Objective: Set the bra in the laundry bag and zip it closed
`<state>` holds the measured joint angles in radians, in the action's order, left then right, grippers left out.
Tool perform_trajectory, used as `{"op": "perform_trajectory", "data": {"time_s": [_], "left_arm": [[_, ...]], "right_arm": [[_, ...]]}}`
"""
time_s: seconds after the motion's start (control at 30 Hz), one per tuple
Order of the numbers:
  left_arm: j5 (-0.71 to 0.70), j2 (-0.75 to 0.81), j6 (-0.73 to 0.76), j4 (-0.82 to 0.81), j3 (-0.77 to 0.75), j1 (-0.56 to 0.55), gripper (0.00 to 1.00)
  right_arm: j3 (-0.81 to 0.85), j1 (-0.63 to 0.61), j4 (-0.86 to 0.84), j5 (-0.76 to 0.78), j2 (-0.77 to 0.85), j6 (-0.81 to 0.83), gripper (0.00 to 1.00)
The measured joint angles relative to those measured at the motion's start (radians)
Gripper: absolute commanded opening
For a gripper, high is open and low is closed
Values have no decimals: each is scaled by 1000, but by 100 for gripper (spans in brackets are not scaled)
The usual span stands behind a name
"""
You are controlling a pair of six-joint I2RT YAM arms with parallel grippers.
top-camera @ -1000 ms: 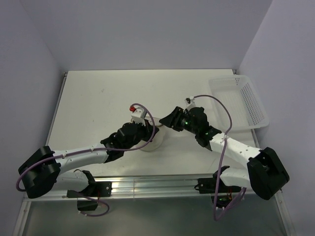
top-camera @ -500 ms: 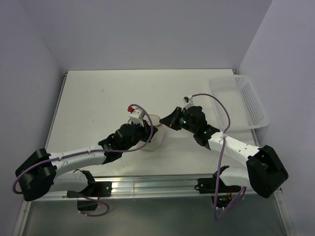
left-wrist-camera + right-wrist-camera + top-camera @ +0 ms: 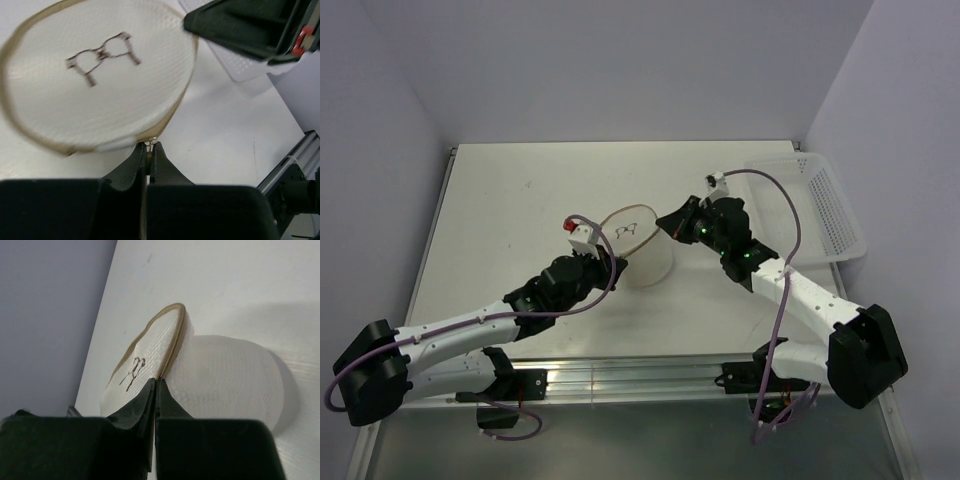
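The laundry bag (image 3: 645, 255) is a white mesh drum lying tilted in the middle of the table. Its tan-rimmed round face (image 3: 628, 228) with the black bra symbol is turned up and back. My left gripper (image 3: 150, 146) is shut on the small metal zipper pull (image 3: 151, 142) at the near edge of that face (image 3: 95, 75). From the right, my right gripper (image 3: 158, 381) is shut on the tan zipper seam between the face (image 3: 145, 355) and the mesh body (image 3: 225, 375). In the top view the left gripper (image 3: 616, 262) and right gripper (image 3: 663, 222) flank the bag. The bra is hidden.
A white perforated plastic basket (image 3: 840, 215) sits at the table's right edge, beyond the right arm; a corner of the basket (image 3: 235, 65) also shows in the left wrist view. Purple-grey walls close in the table at the back and on both sides.
The right gripper has shut on the bag's seam. The bag has tipped up so its printed face now shows, and both arms have shifted with it.
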<state>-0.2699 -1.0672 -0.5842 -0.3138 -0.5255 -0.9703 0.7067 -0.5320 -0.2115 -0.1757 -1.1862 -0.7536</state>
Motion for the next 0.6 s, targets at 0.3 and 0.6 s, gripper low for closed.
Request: {"op": "perform_trajectory", "data": {"time_s": [0.3, 0.6], "left_arm": [[-89, 80, -8, 90, 2, 0, 0], [-135, 103, -24, 157, 2, 0, 36]], "right_arm": [[8, 116, 7, -183, -40, 11, 0], [-15, 122, -43, -257, -45, 4, 0]]}}
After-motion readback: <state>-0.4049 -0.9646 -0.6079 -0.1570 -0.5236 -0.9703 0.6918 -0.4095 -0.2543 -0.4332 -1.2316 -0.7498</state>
